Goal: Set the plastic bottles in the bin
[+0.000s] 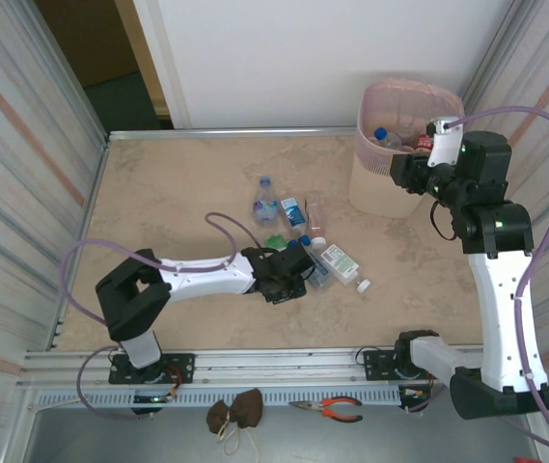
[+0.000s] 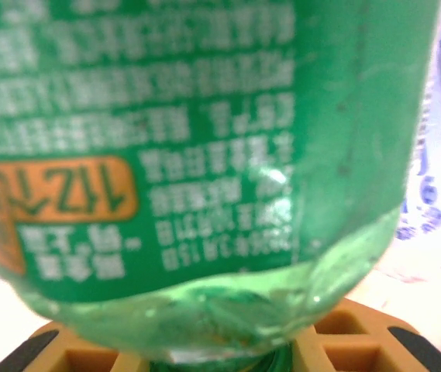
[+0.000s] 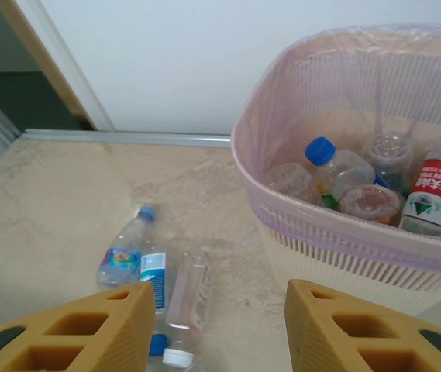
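Marbled beige counter [image 1: 178, 193] is carrying clear plastic bottles [image 1: 298, 227] mid-counter; left tool [image 1: 287, 273] is clamping a glossy green bottle [image 2: 344, 116]; right tool [image 3: 220, 310] is hanging parted, empty, by the perforated pink bin [image 1: 375, 178] at the far right corner.

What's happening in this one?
Two arms are moving plastic bottles from the table into the pink bin. The left pincer is shut on a green bottle in the pile mid-table. The right pincer hangs open and empty near the bin, which already holds several bottles. A few more lie loose on the table.
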Action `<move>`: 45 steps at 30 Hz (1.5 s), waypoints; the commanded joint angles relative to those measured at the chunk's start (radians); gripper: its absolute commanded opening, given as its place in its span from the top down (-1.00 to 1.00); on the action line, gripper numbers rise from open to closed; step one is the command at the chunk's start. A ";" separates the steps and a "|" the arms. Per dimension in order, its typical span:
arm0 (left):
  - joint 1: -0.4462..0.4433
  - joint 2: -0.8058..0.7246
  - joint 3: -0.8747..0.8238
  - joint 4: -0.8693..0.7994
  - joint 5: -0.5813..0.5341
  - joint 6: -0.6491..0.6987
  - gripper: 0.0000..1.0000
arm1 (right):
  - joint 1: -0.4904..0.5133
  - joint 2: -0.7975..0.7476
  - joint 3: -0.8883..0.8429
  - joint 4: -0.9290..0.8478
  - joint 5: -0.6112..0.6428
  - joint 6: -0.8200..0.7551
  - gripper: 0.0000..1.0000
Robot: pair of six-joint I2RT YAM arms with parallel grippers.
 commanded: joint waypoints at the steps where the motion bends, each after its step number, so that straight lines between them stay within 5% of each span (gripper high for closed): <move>1: -0.010 -0.082 -0.032 -0.024 -0.072 0.063 0.57 | -0.018 -0.022 -0.016 0.023 -0.078 0.042 0.07; 14: 0.020 -0.302 -0.097 0.218 -0.107 0.522 0.57 | -0.015 -0.126 -0.212 0.283 -0.371 0.249 0.07; 23: 0.096 -0.429 -0.146 0.462 0.094 0.870 0.60 | 0.103 -0.190 -0.280 0.462 -0.461 0.329 -0.04; 30: 0.113 -0.478 -0.091 0.460 0.287 1.113 0.61 | 0.231 -0.197 -0.256 0.521 -0.480 0.318 -0.21; 36: 0.113 -0.511 -0.073 0.486 0.402 1.210 0.69 | 0.288 -0.189 -0.216 0.521 -0.457 0.299 -0.42; 45: 0.114 -0.492 -0.046 0.504 0.418 1.250 0.72 | 0.312 -0.147 -0.174 0.454 -0.437 0.288 -0.78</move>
